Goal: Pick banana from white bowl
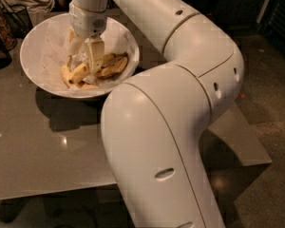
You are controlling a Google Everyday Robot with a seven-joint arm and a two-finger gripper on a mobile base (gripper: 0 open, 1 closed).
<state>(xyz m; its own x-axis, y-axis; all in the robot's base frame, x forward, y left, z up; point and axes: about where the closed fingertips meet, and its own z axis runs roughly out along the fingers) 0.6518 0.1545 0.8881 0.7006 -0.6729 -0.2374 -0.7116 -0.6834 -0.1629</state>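
- Far left, a dark wire basket stands at the back edge of the grey bench, just beside the bowl.
- Next along, the white bowl sits on the bench's back left part, lined with crumpled white paper.
- Down in the bowl, the gripper hangs from its white wrist, pointing downward over the fruit.
- Its two pale fingers stand apart with paper showing in the gap: it is open and grips nothing.
- Right under the fingertips lies the banana, yellow with a dark end, in the near left part of the bowl's floor; whether a fingertip touches it, I cannot tell.
- Just right of it, brown-marked bananas lie side by side against the bowl's right slope.
- Further right, the robot arm sweeps from the wrist out to a big rounded elbow, then folds back.
- Its thick lower link fills the foreground, covering much of the bench's right side.
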